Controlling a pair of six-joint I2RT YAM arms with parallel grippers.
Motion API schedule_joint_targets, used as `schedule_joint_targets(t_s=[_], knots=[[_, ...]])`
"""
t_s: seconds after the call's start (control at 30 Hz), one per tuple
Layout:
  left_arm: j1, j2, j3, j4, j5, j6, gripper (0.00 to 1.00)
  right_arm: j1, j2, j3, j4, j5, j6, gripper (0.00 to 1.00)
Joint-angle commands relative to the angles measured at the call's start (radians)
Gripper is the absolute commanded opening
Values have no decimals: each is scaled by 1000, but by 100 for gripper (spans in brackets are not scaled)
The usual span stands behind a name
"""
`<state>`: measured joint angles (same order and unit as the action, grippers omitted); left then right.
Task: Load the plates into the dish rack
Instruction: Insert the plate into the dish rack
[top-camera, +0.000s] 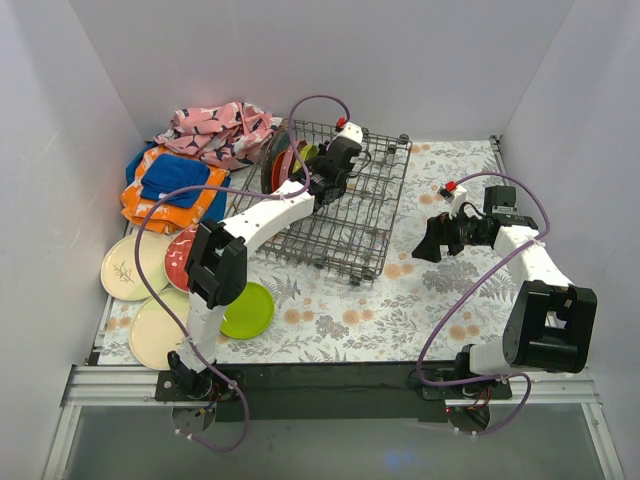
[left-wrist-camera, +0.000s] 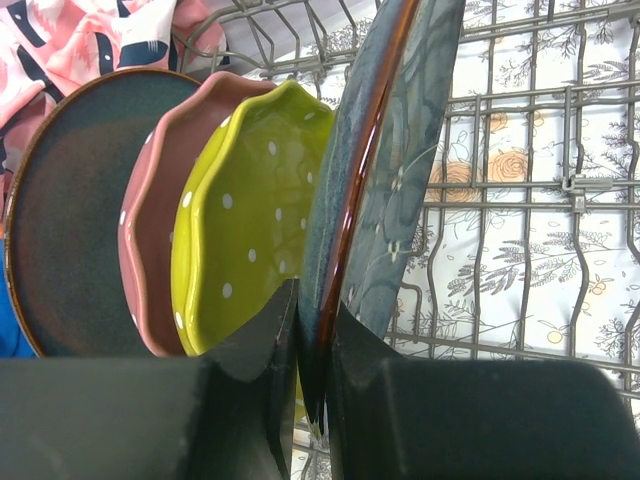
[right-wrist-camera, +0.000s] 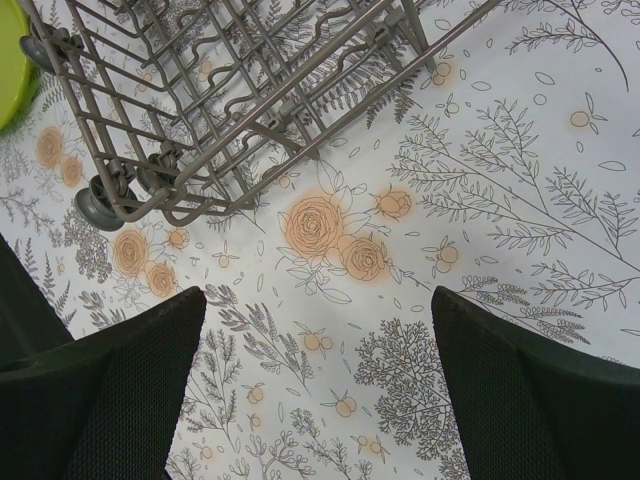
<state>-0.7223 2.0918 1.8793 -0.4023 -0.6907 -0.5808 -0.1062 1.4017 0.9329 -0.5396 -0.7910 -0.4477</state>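
The left end effector (left-wrist-camera: 315, 340) pinches the rim of a blue-grey glazed ceramic plate (left-wrist-camera: 400, 150), upright in the dark grey wire dish rack (top-camera: 360, 215), upper centre. Slotting step, I'd say; next, let go and back out. The right end effector (top-camera: 432, 243) gapes wide, empty.

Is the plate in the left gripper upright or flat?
Upright: the blue-grey plate stands on edge in the dish rack, left gripper pinching its rim.

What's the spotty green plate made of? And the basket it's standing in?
The green plate looks like glazed ceramic: glossy, with light shining off its wavy rim. The dish rack looks like thin metal wire with a dull grey coating, though that's a guess.
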Motion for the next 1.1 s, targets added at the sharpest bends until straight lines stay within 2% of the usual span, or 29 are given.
schedule_joint_targets(t_s=[0.0, 0.63, 1.07], knots=[[11, -85, 87, 109, -118, 29, 0, -3, -4, -8, 26, -13, 3, 98], [12, -92, 44, 146, -164, 65, 0, -3, 0, -12, 30, -10, 3, 98], [11, -105, -43, 91, -92, -65, 0, -4, 0, -20, 33, -5, 0, 98]])
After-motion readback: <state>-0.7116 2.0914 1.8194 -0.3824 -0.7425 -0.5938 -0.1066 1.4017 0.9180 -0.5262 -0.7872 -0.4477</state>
